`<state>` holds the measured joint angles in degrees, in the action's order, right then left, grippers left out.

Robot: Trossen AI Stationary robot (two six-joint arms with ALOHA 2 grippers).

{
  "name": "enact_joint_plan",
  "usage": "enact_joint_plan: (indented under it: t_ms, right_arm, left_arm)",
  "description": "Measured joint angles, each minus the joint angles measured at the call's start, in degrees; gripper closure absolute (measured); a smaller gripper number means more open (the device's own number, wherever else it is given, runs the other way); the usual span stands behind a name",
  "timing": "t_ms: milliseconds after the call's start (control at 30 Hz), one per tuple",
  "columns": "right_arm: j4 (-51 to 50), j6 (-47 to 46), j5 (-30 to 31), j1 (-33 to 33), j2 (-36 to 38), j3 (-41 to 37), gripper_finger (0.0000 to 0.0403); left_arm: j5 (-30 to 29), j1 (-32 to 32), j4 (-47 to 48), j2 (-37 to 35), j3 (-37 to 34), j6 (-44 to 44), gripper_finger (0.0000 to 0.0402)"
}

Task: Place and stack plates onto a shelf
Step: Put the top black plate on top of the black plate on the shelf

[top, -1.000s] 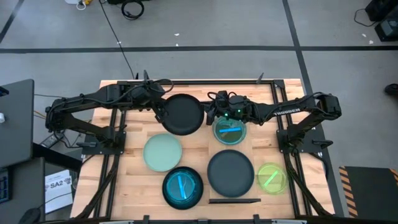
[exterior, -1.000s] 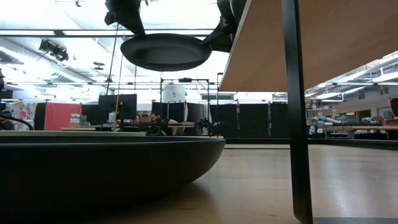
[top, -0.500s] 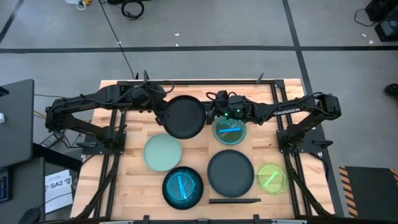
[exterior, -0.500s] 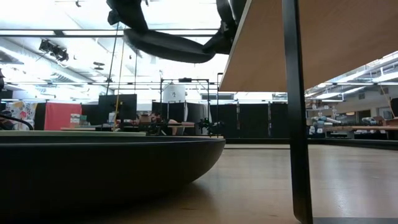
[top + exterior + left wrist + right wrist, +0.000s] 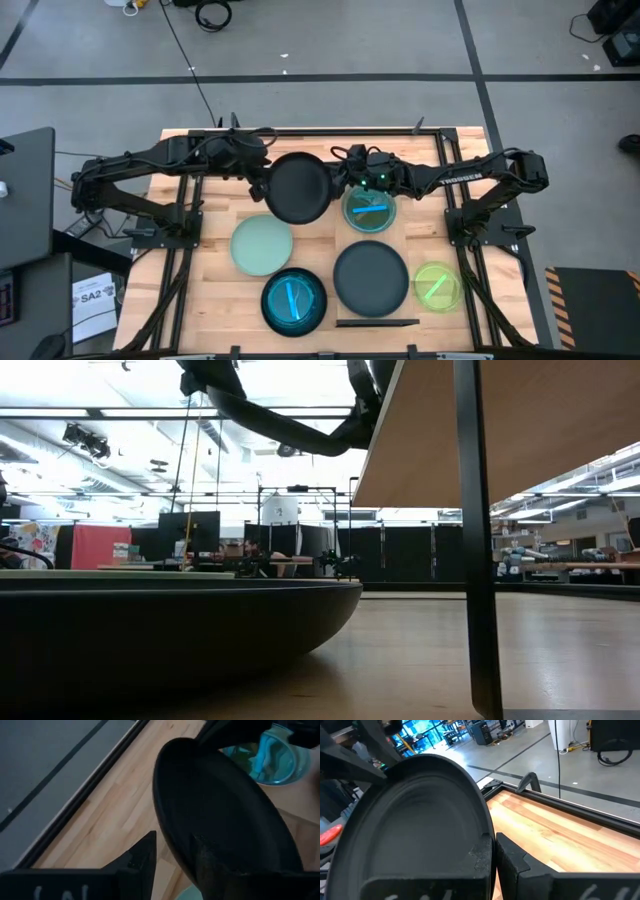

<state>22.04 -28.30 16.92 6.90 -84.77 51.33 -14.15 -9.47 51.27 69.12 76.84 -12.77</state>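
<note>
Task barely begun, as I judge it: going left to right on the table, the pale mint round plate (image 5: 262, 246), the translucent teal-blue plate (image 5: 294, 301) stacked in a black plate and the lime-green translucent plate (image 5: 437, 285) all lie off the narrow pale wood shelf (image 5: 520, 430), which holds the second matte black round plate and another translucent teal plate. Between the arms, 1 matte black round plate (image 5: 296, 187) hangs tilted above the tabletop's far half; the left gripper (image 5: 172, 860) has its fingers parted around the rim, released or nearly so, the right gripper (image 5: 492, 852) clenched on the opposite edge
</note>
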Motion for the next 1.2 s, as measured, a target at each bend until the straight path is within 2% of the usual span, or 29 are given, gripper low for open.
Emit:
enact_joint_plan:
  t_ms: [333,533,833,900,1000,1200]
  right_arm:
    - [0.48,-0.14,-0.26,1.88,0.05,0.04,0.0388]
    - [1.31,-0.22,-1.97,3.93,0.68,0.04,0.0388]
    - [-0.67,-0.44,-7.81,6.27,8.09,0.04,0.0388]
    - [-2.7,-0.5,-9.2,6.36,10.75,0.04,0.0388]
    - [-7.5,-0.95,-10.82,5.97,15.28,0.04,0.0388]
    - [-20.59,-8.66,-17.29,4.06,24.57,0.04,0.0389]
  left_arm:
    - [0.22,0.0,0.77,-5.89,-0.02,0.12,0.0276]
    - [0.24,0.0,5.55,-10.27,-0.02,0.08,0.0276]
    - [0.26,0.25,14.26,-14.99,-0.78,-3.02,0.0276]
    - [0.23,1.14,11.78,-16.29,-3.55,-3.05,0.0276]
    - [0.27,2.62,3.23,-18.94,-11.0,-2.5,0.0276]
    - [1.39,4.63,-13.24,-22.73,-26.67,-1.19,0.0276]
